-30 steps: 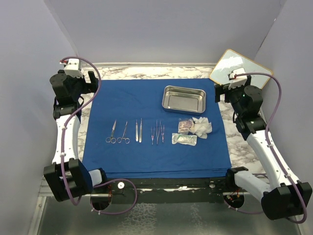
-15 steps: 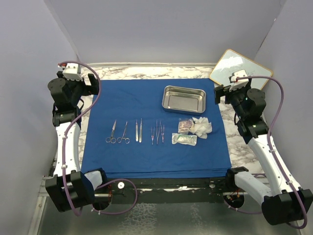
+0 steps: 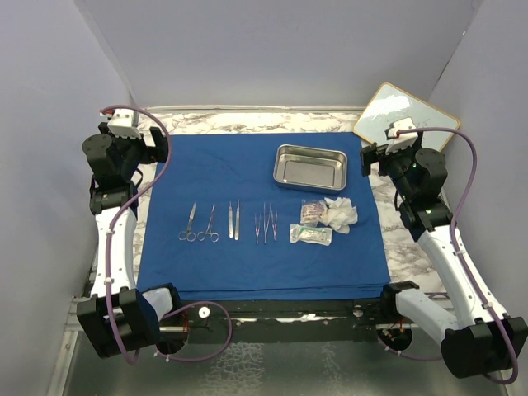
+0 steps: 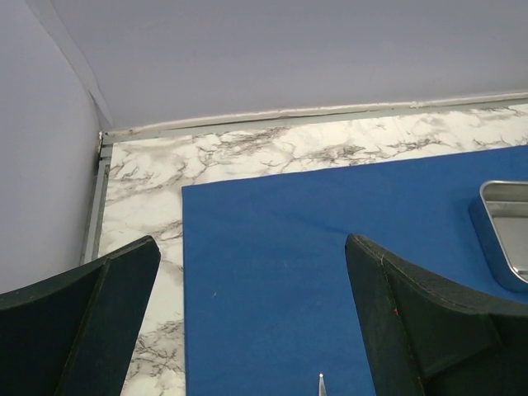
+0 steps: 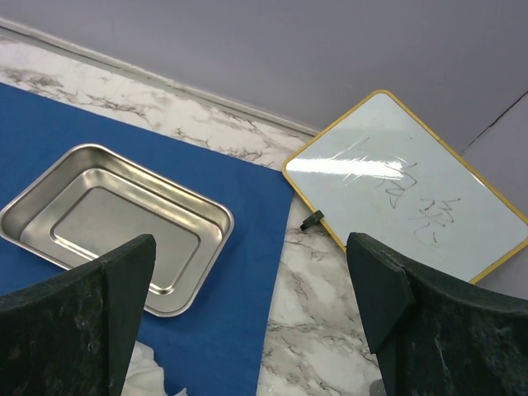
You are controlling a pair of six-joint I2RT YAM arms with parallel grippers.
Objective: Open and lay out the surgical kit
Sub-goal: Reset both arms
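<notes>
Grey-veined marble table (image 3: 247, 122) was seen between pale walls, and most of it was covered by the blue cloth wrap (image 3: 247, 264), spread flat. The left gripper (image 3: 157, 145) was held at the cloth's far-left corner, its jaws set wide with nothing between them. The right gripper (image 3: 366, 157) was held at the far-right corner, likewise wide and empty. One steel tray (image 3: 310, 167) was laid on the cloth just beside the right gripper, toward the middle. Well apart from both grippers, nearer the front edge, a row of instruments was set out. Two ring-handled scissors or forceps (image 3: 190, 221) were followed by what appeared to be five slender instruments (image 3: 232, 221), though these were too fine to be counted surely. To the right of the row, one bunch of white gauze (image 3: 340, 213) and two clear packets (image 3: 311, 235) were laid close together, seemingly touching. One whiteboard (image 3: 404, 114) was seen in the far-right corner, off the cloth.
</notes>
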